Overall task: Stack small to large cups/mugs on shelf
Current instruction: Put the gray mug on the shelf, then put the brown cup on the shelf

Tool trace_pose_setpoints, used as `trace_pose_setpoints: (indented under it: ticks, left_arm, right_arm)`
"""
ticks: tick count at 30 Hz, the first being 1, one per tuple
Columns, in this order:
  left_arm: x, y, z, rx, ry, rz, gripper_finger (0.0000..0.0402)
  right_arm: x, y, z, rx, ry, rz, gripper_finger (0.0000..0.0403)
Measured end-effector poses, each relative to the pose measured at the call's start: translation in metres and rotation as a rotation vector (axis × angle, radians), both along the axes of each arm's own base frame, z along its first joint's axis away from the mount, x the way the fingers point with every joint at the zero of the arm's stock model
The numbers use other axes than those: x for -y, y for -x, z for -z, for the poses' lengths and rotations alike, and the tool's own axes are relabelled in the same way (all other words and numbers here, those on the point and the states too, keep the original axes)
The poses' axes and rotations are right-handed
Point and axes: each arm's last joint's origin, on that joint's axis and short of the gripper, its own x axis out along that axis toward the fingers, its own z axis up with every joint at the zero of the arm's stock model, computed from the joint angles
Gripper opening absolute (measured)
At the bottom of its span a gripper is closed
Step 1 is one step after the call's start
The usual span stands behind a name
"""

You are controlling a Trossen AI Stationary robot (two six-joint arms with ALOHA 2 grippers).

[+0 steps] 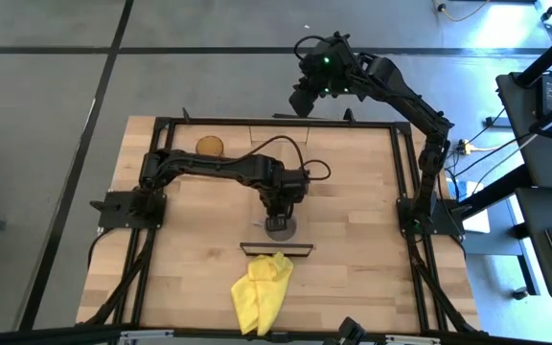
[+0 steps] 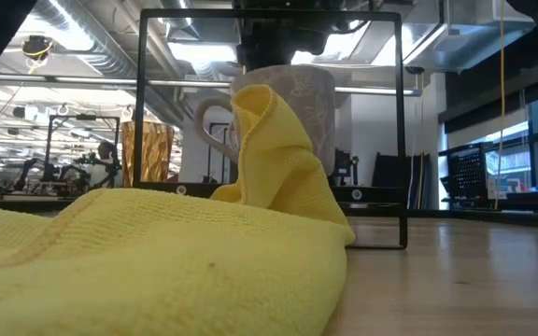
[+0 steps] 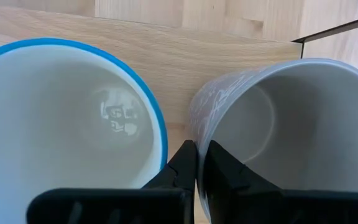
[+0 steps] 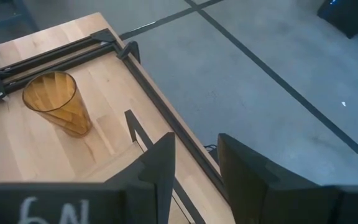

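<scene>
Blue-rimmed white mug (image 3: 55, 118), amber tumbler (image 4: 58, 102)

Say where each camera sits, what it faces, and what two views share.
High: overhead, straight down on table, both arms.
Low: table height, behind yellow cloth, facing grey mug.
Left wrist: above white mug and the grey one, left gripper on grey rim.
Right wrist: raised beyond the table's far edge, right gripper, tumbler.
High and low share the cloth.

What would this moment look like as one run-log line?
left gripper: shut on grey speckled handled mug rim, beside blue-rimmed white mug | right gripper: open, raised past table's far edge | amber translucent tumbler: untouched
</scene>
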Motion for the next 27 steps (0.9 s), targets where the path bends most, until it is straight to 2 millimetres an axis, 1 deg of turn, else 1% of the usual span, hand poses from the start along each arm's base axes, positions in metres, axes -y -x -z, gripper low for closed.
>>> trace_pose_setpoints:
  ticks: [4,11,21,24,27]
  left_arm:
    - [0.000,0.002,0.000,-0.017,-0.001,-0.001,0.0015]
    - [0.000,-0.001,-0.001,0.009,0.003,-0.008,0.0048]
    - [0.001,0.000,-0.004,0.022,0.003,-0.009,0.0054]
    - [0.001,0.000,-0.011,0.034,0.004,-0.009,0.0054]
    - [0.001,-0.002,-0.026,0.080,0.010,-0.007,0.0055]
  right_arm:
    - [0.000,0.000,0.000,0.000,0.000,0.000,0.0123]
    - [0.000,0.000,0.000,-0.001,0.000,0.000,0.0123]
    - [0.000,0.001,0.001,-0.013,-0.007,0.000,0.0123]
    - [0.000,0.001,0.001,-0.014,-0.007,0.000,0.0123]
    - [0.001,0.001,0.001,-0.014,-0.008,0.002,0.0123]
